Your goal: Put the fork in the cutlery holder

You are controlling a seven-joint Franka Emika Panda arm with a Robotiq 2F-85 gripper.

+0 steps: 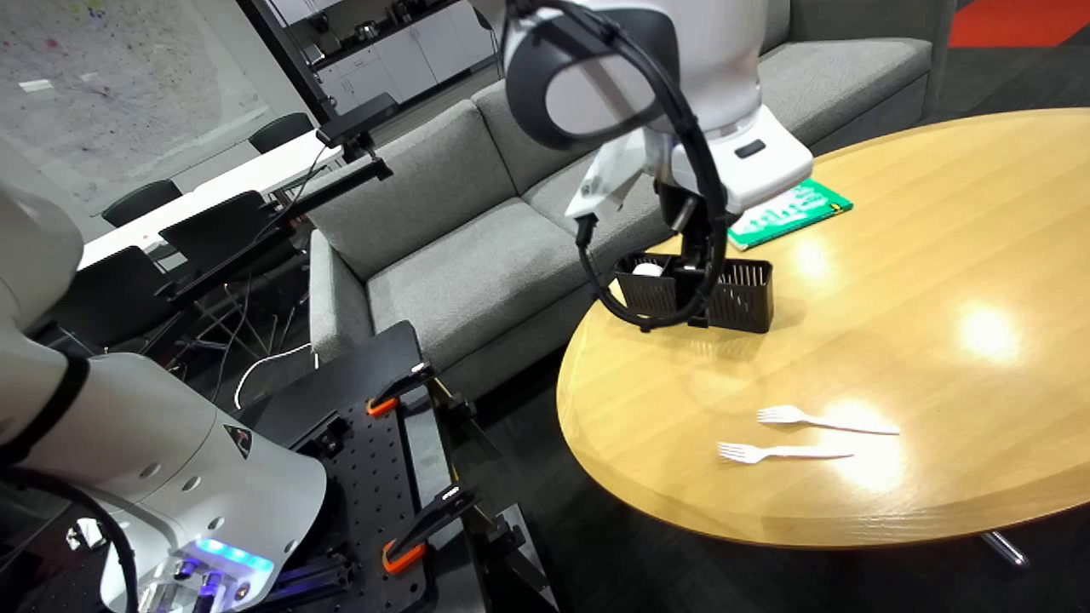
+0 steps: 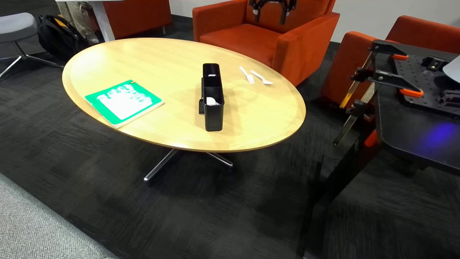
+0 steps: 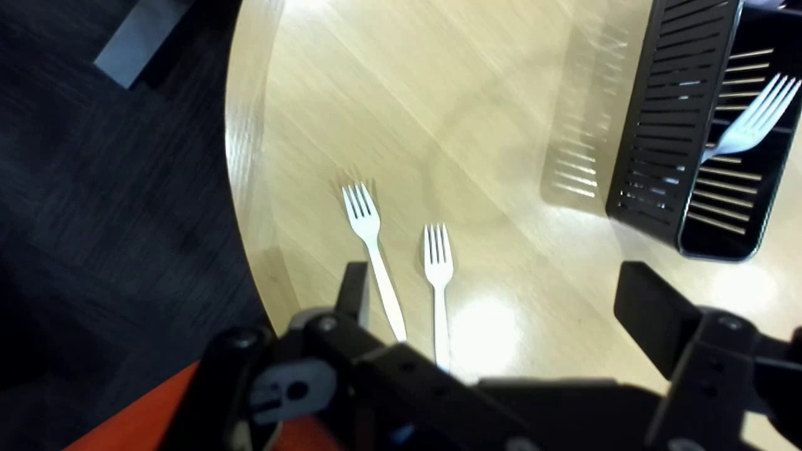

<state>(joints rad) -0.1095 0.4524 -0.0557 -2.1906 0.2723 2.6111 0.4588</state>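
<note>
Two white plastic forks lie flat on the wooden table. One fork [image 1: 749, 453] [image 2: 261, 77] [image 3: 369, 232] is nearer the table edge. The other fork [image 1: 790, 415] [image 2: 248, 75] [image 3: 438, 269] lies beside it. The black cutlery holder [image 1: 742, 298] [image 2: 214, 120] [image 3: 664, 125] stands on the table, with an upright fork [image 3: 752, 122] inside one compartment. My gripper [image 3: 492, 291] [image 2: 270, 15] is open and empty, above the table. In the wrist view the forks' handle ends run behind its left finger parts. In an exterior view the gripper overlaps the holder.
A white item [image 1: 647, 269] [image 2: 211, 101] sits in another holder compartment. A flat green-and-white packet [image 1: 792, 211] [image 2: 124, 100] lies on the oval table [image 1: 937, 213]. A grey sofa [image 1: 460, 230] and an orange armchair [image 2: 248, 39] stand beside the table.
</note>
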